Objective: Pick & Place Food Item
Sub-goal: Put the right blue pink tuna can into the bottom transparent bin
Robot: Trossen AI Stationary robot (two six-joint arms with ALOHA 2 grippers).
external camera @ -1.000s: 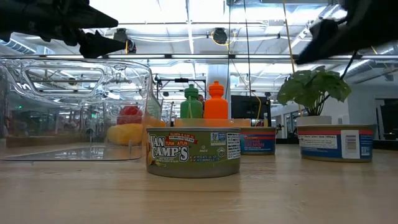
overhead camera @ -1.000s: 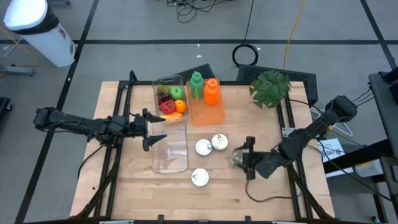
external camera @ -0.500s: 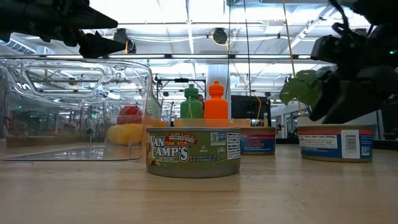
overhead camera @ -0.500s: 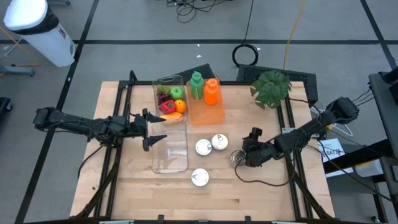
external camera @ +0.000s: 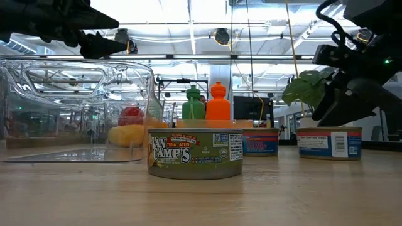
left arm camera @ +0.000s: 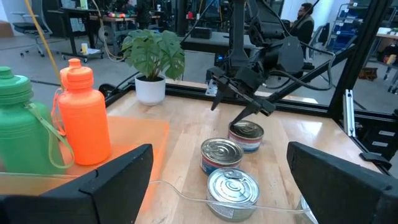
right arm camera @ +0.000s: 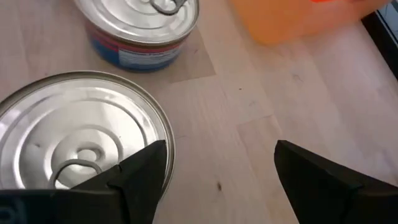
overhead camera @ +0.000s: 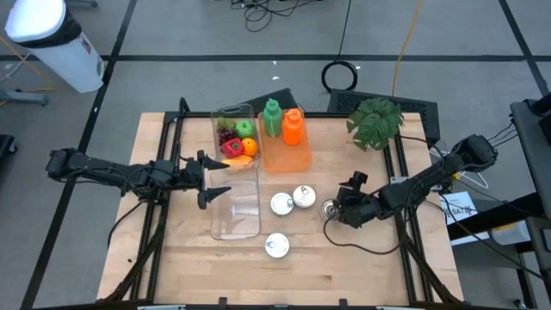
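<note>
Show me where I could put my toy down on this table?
The bare wood along the near edge, in front of the lone can, is free, as is the clear bin. It is crowded around the three cans by the right tool.

Both claws [overhead camera: 204, 178] [overhead camera: 337, 209] agape, low.

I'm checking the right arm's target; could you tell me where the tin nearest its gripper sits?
In the high view, the tin stands right of centre on the table, just right of two other tins, with the open right gripper at it.

Bare wood [overhead camera: 362, 258] beyond clustered cans [overhead camera: 293, 200]
</note>
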